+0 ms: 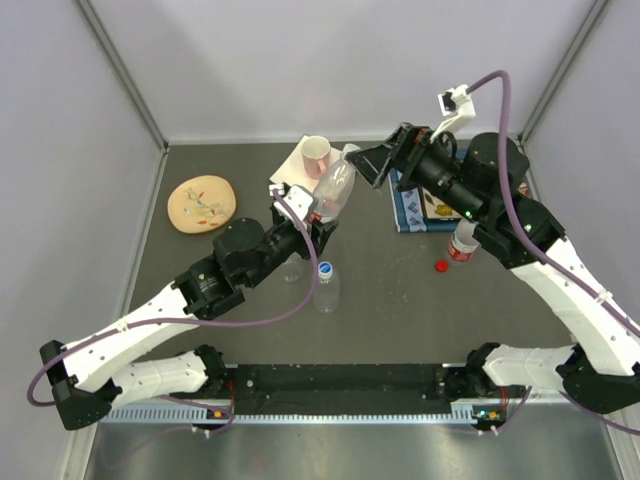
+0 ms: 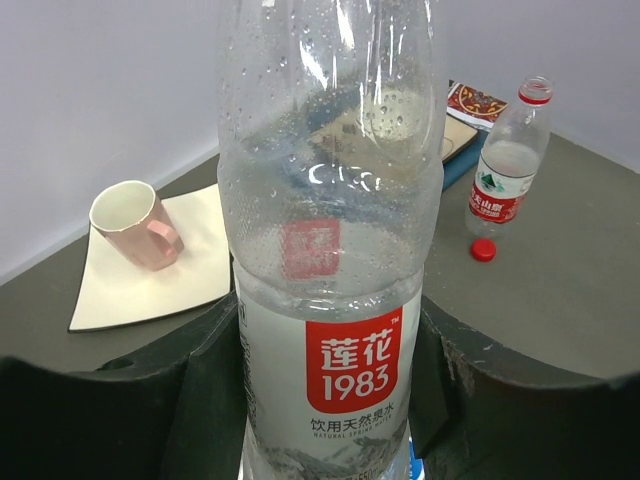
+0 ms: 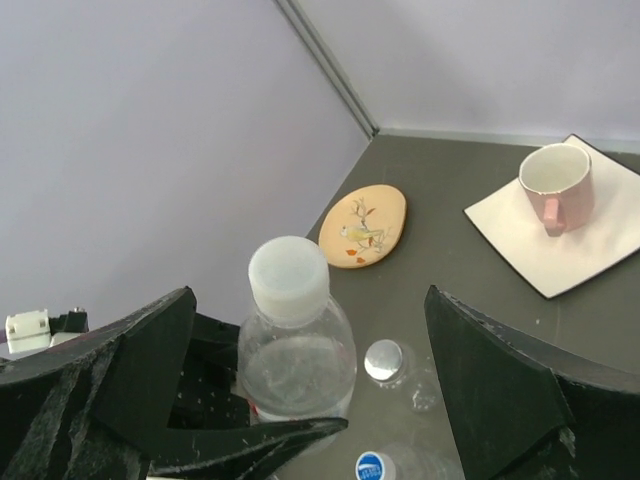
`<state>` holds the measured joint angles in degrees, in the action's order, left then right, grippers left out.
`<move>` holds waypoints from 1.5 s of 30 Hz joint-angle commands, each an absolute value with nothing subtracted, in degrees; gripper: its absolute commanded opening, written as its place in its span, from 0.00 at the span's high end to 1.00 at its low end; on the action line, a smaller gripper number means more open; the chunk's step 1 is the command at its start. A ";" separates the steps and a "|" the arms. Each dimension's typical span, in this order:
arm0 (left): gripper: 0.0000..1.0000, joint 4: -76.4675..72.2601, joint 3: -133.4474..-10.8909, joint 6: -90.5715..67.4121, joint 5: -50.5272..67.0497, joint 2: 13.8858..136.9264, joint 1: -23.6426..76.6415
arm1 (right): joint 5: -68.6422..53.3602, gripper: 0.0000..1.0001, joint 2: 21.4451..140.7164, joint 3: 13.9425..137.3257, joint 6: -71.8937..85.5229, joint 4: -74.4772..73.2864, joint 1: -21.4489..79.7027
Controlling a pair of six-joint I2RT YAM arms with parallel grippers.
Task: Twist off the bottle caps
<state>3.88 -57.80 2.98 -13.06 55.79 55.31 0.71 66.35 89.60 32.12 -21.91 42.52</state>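
Observation:
My left gripper (image 1: pixel 312 222) is shut on a slim clear bottle (image 2: pixel 330 200) with a red "1983" label and holds it up off the table, tilted towards the right arm. Its white cap (image 3: pixel 288 278) is on. My right gripper (image 3: pixel 310 300) is open, its fingers (image 3: pixel 150 350) standing either side of that cap and apart from it. A blue-capped bottle (image 1: pixel 325 285) and a squat bottle with a greyish cap (image 3: pixel 384 360) stand below. An uncapped bottle with a red neck ring (image 2: pixel 505 170) stands at the right, its red cap (image 1: pixel 441 266) loose beside it.
A pink mug (image 1: pixel 317 155) sits on a white square plate (image 2: pixel 130 290) at the back. An orange oval dish (image 1: pixel 202 203) lies at the left. A blue cloth mat lies under the right arm. Grey walls close the back and sides.

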 commanded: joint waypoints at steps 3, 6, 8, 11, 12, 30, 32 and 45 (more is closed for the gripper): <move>0.51 0.44 -57.66 3.78 -14.41 55.72 55.72 | 2.55 0.07 69.87 94.92 31.29 -18.90 44.38; 0.51 0.53 -57.48 3.78 -14.06 55.72 55.72 | 2.46 0.15 71.01 94.83 31.38 -18.63 44.38; 0.51 0.44 -57.39 3.60 -13.98 55.64 55.81 | 2.81 0.22 71.19 94.66 31.38 -18.55 44.38; 0.50 0.53 -57.22 3.69 -13.89 55.72 55.81 | 2.90 0.33 71.28 94.04 31.11 -18.02 44.38; 0.50 0.53 -57.22 3.60 -13.89 55.72 55.90 | 2.99 0.35 71.28 93.87 31.11 -18.02 44.38; 0.44 0.44 -58.01 3.08 -14.50 54.14 55.99 | -4.65 1.00 72.07 94.91 27.96 -22.49 44.30; 0.39 0.53 -58.27 2.64 -11.97 53.44 55.90 | -6.49 1.00 72.07 96.41 25.85 -25.48 44.38; 0.40 -6.93 -62.67 -18.44 53.15 54.05 40.08 | -39.62 1.00 68.38 98.09 14.69 -25.66 41.04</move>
<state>5.43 -59.57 -7.31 26.22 53.23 43.13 -22.13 69.36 96.77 20.36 -23.29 41.32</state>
